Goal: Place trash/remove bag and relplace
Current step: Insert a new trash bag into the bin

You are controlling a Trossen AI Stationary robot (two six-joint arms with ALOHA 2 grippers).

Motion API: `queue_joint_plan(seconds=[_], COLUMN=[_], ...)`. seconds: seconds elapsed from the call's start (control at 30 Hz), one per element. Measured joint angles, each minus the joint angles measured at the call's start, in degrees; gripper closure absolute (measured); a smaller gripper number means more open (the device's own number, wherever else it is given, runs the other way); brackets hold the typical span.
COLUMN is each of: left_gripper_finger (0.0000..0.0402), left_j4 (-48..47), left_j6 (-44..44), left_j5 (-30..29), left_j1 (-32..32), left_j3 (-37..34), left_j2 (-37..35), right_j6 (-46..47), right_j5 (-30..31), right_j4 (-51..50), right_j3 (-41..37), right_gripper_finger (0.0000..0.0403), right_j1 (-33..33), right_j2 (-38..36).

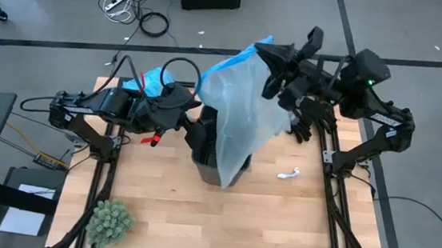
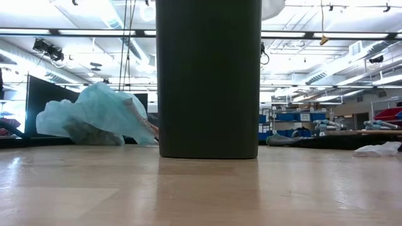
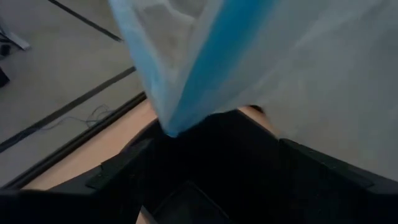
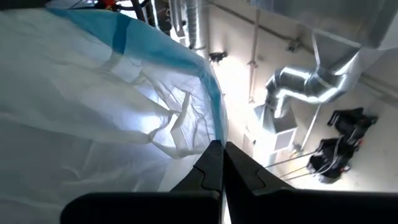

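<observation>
A dark bin (image 1: 206, 161) stands upright mid-table and fills the centre of the low view (image 2: 208, 78). My right gripper (image 1: 273, 63) is raised behind it, shut on a pale grey-blue plastic bag with a blue rim (image 1: 238, 109). This bag hangs down over the bin's mouth. My left gripper (image 1: 194, 130) stands open at the bin's left rim, looking into the dark inside (image 3: 211, 162). The bright sky-blue bag (image 1: 154, 80) lies crumpled on the table's far left (image 2: 94, 118). One white scrap of trash (image 1: 289, 175) lies right of the bin. My right gripper pinches the pale bag's blue rim (image 4: 216, 127) between its two shut fingertips (image 4: 208, 165). The fingers slant upward from the table's right side. The bag hangs slack below and left of them, its lower end (image 1: 233, 172) draped against the bin. Whether my left gripper touches the bin, I cannot tell.
A green spiky plant ball (image 1: 110, 220) sits at the near left corner. Bare wood lies in front of the bin and to its right. Cables loop over the left arm (image 1: 179, 68).
</observation>
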Motion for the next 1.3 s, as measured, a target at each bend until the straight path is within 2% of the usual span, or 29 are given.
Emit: queue_joint_plan(seconds=[0.13, 0.33, 0.57, 0.73, 1.0, 1.3], left_gripper_finger=[0.0051, 0.0051, 0.0051, 0.0051, 0.0051, 0.0051], left_j4=[-0.65, -1.05, -1.22, -1.36, -1.27, 6.27], left_j6=[-2.22, -5.08, -5.64, -5.20, -3.25, 2.94], left_j5=[-0.47, -1.95, -4.16, -5.93, -8.87, -8.18], left_j1=[-0.02, -0.90, -2.59, -3.23, -3.10, -3.06], left_j3=[0.00, 0.00, 0.03, 0.03, 0.00, 0.00], left_j2=[-1.39, -3.22, -3.89, -4.24, -6.90, -8.17], right_j6=[2.45, 9.35, 18.56, 23.62, 42.92, 54.63], right_j5=[-5.18, -7.67, -8.21, -8.84, -26.72, -38.10], right_j4=[0.30, -1.72, -14.95, -17.11, -25.85, -41.06], right_j3=[0.00, 0.00, -1.67, -4.49, -4.50, -4.50], right_gripper_finger=[0.0403, 0.0403, 0.0403, 0.0403, 0.0403, 0.0403], right_j1=[-3.86, -5.62, -1.62, 2.65, 5.15, 4.87], right_j2=[0.10, 0.35, 0.95, 0.56, 0.27, 0.81])
